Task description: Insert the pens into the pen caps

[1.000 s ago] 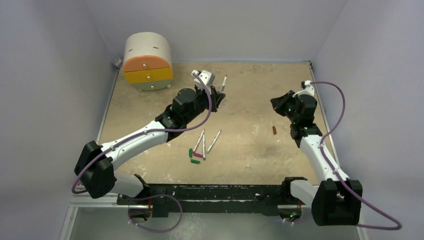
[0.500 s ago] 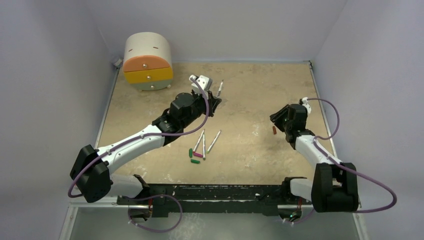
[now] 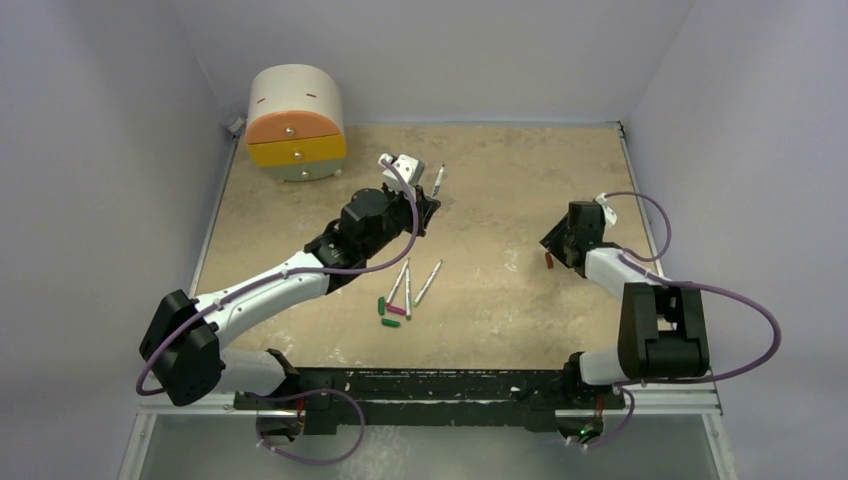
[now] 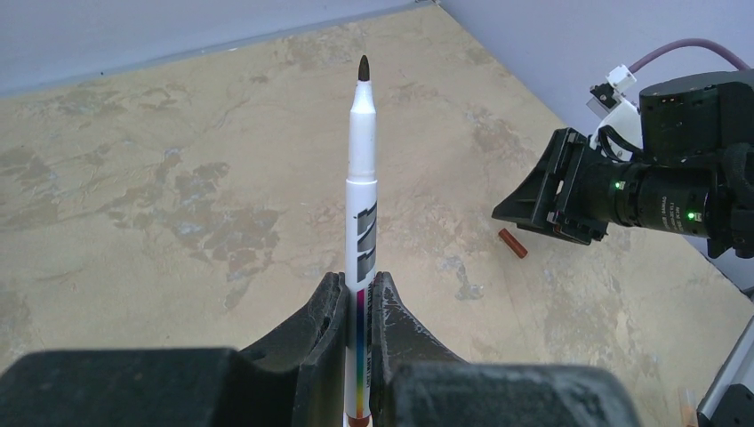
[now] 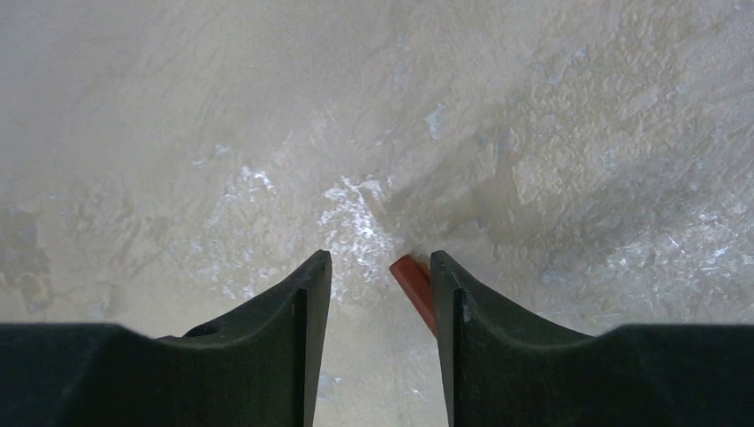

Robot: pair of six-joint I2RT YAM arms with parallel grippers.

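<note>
My left gripper (image 4: pixel 357 277) is shut on a white pen (image 4: pixel 362 178), held above the table with its dark tip pointing away. From above, that pen (image 3: pixel 438 180) sticks out past the left gripper (image 3: pixel 425 205). My right gripper (image 5: pixel 381 262) is open and low over the table. The dark red cap (image 5: pixel 414 280) lies on the table below its fingers, partly hidden by the right finger. In the top view this cap (image 3: pixel 548 261) sits just beside the right gripper (image 3: pixel 555 248). Three more pens (image 3: pixel 408 292) and two green caps (image 3: pixel 381 305) and a magenta cap (image 3: pixel 396 310) lie mid-table.
A round drawer unit (image 3: pixel 295 122) with orange and yellow fronts stands at the back left. Grey walls close in the table on three sides. The right arm's cable (image 3: pixel 650 215) loops near the right wall.
The right gripper has opened and come down toward me near the dark red cap. The left gripper, still shut on its pen, has shifted slightly left.
</note>
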